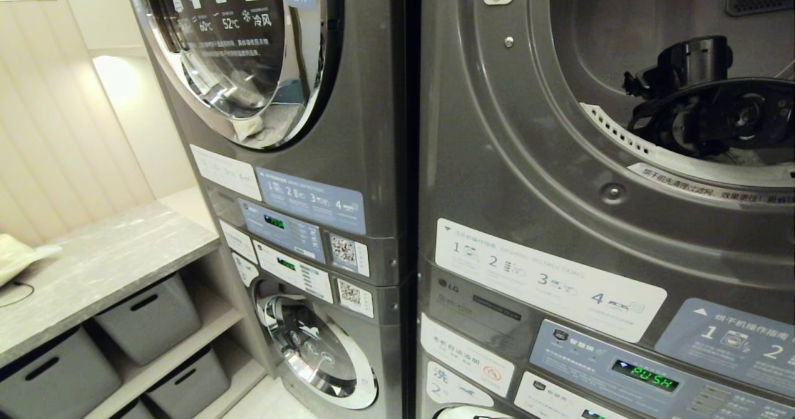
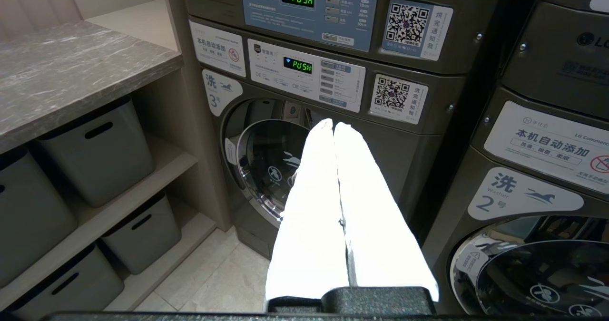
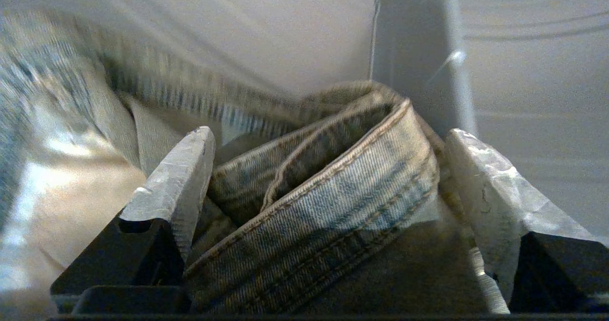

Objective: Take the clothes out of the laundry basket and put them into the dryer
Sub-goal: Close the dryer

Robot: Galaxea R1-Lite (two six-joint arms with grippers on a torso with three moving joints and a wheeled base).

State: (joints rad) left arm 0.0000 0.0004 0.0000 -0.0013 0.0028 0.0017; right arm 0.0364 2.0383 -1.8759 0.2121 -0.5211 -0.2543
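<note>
My right gripper (image 3: 328,134) is inside the dryer drum (image 3: 523,73), its white fingers (image 3: 181,178) spread wide apart and open. A folded piece of light blue denim clothing (image 3: 333,192) lies between them and fills the gap, and more striped cloth (image 3: 157,92) is heaped beyond it. In the head view the black right arm (image 1: 702,102) reaches through the round dryer opening (image 1: 559,158) at the upper right. My left gripper (image 2: 333,123) is parked low with its white fingers pressed together on nothing, facing a lower washer door (image 2: 271,169). The laundry basket is out of view.
A second stack of machines stands to the left, its upper door (image 1: 248,53) shut. Further left are a grey stone counter (image 1: 105,257) and shelves with grey bins (image 1: 149,316). The dryer's control panel (image 1: 643,375) reads PUSH below the opening.
</note>
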